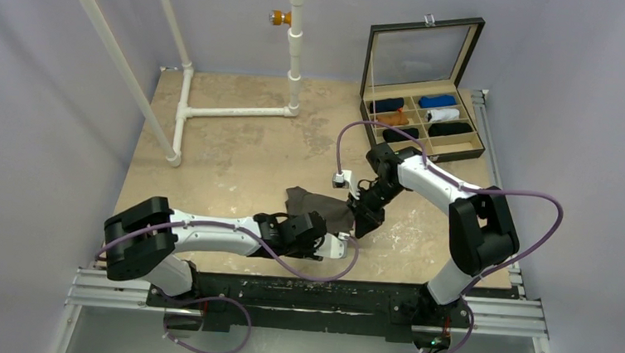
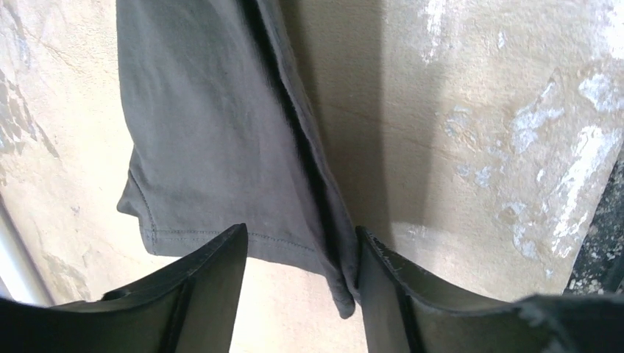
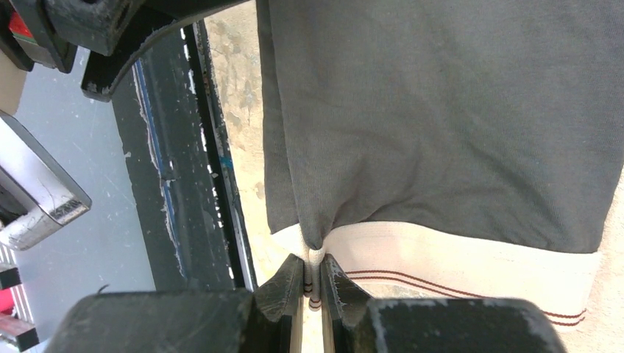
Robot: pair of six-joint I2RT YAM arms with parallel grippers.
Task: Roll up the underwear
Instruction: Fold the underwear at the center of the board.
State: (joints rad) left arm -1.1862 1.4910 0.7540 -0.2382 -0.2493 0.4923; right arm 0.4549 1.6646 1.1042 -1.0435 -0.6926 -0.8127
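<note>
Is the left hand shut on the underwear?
No, the left hand is wide open, with the edge of the underwear loose in the gap.

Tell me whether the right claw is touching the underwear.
Touching. The right wrist view shows the right claw shut on the underwear, pinching a fold of its pale waistband.

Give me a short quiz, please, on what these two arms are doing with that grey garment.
1. True or false: the right end effector is shut on the pale waistband of the underwear.
2. Choose one: the left end effector is A) open, its fingers either side of the garment's edge; B) shut on a blue roll; C) out of view.
3. Fill in: the compartmented box stands with its lid ____.

Key: 1 true; 2 A; 3 open.
</note>
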